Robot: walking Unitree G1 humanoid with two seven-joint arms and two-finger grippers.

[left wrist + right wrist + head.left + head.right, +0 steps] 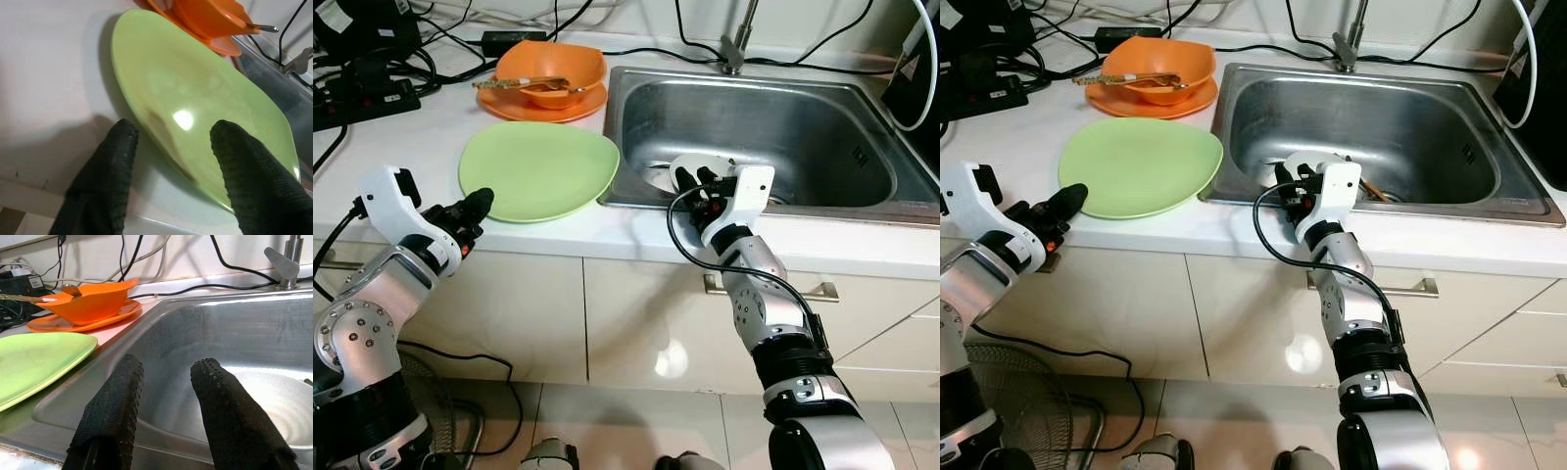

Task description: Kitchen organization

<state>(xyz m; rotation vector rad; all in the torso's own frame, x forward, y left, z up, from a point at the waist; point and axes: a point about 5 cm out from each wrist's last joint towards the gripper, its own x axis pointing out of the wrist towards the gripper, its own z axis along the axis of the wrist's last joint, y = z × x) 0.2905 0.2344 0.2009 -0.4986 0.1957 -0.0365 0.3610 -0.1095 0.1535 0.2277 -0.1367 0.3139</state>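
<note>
A green plate (539, 168) lies flat on the white counter (401, 137) near its front edge, its right rim just beside the steel sink's (783, 127) left wall. Behind it, toward the counter's back edge, an orange bowl (553, 69) holding utensils sits on an orange plate (543, 106). The left gripper (171, 147) hovers at the counter's front edge, fingers parted, pointing at the green plate's near rim; its wrist view shows the fingers empty and short of the plate. The right gripper (164, 382) reaches over the sink's front edge, fingers apart and empty. A white dish (279, 404) lies in the basin; the right eye view shows a utensil (1376, 191) beside it. A faucet (286, 262) stands at the back edge.
</note>
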